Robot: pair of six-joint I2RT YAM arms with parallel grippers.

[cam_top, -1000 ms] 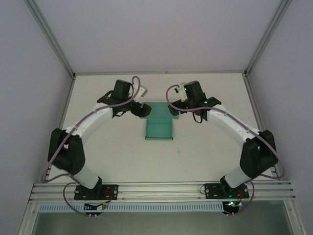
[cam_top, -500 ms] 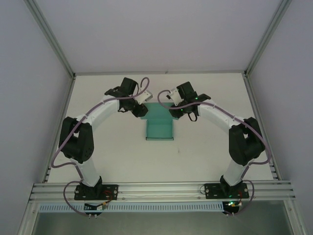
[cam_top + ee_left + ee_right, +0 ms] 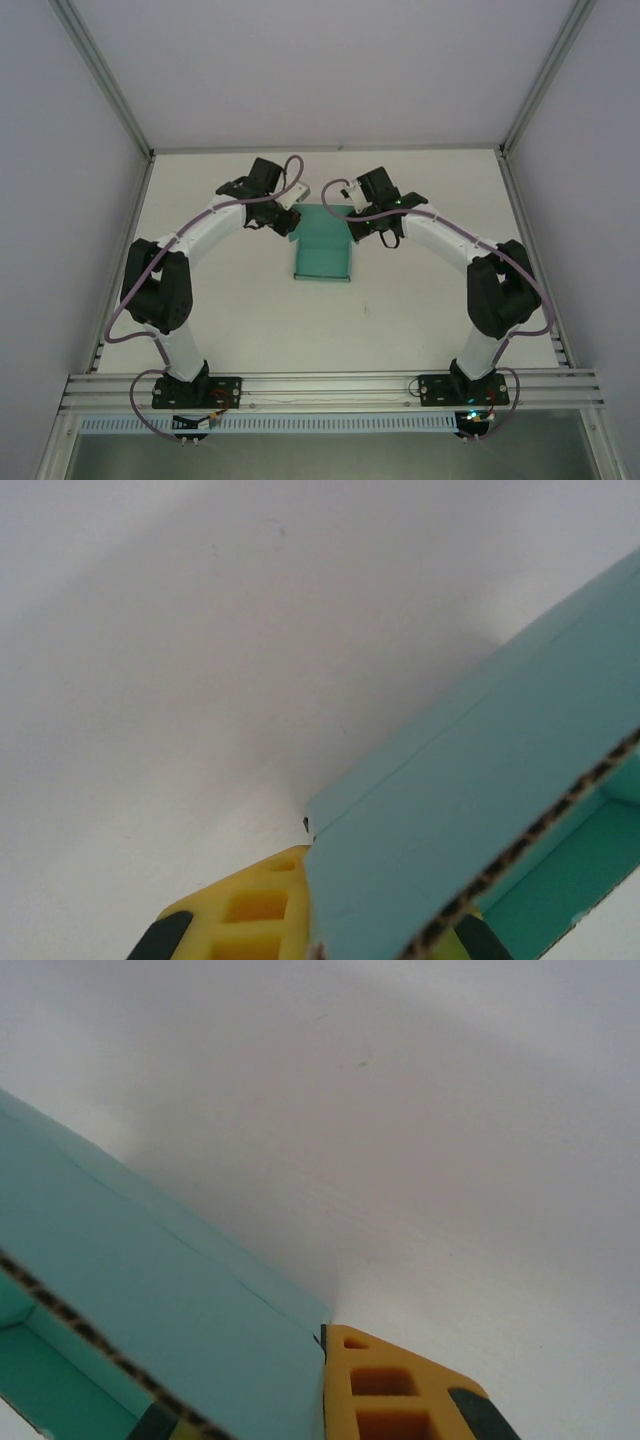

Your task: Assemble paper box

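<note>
The teal-green paper box (image 3: 322, 250) lies at the table's middle back, its near part an open tray and its far side flaps sticking out. My left gripper (image 3: 289, 222) holds the far left flap and my right gripper (image 3: 356, 226) holds the far right flap. In the left wrist view a teal wall (image 3: 470, 790) with a corrugated cut edge stands between the yellow fingers (image 3: 250, 910); this gripper (image 3: 375, 925) is shut on it. In the right wrist view the other teal wall (image 3: 150, 1300) is clamped against a yellow finger (image 3: 390, 1390), with that gripper (image 3: 260, 1405) shut on it.
The white table (image 3: 420, 300) is bounded by metal frame posts (image 3: 100, 75) and grey side walls. An aluminium rail (image 3: 330, 385) runs along the near edge and carries both arm bases.
Both grippers closed in toward each other at the box's far end, and both elbows rose. The box shifted slightly, its side flaps still sticking out.
</note>
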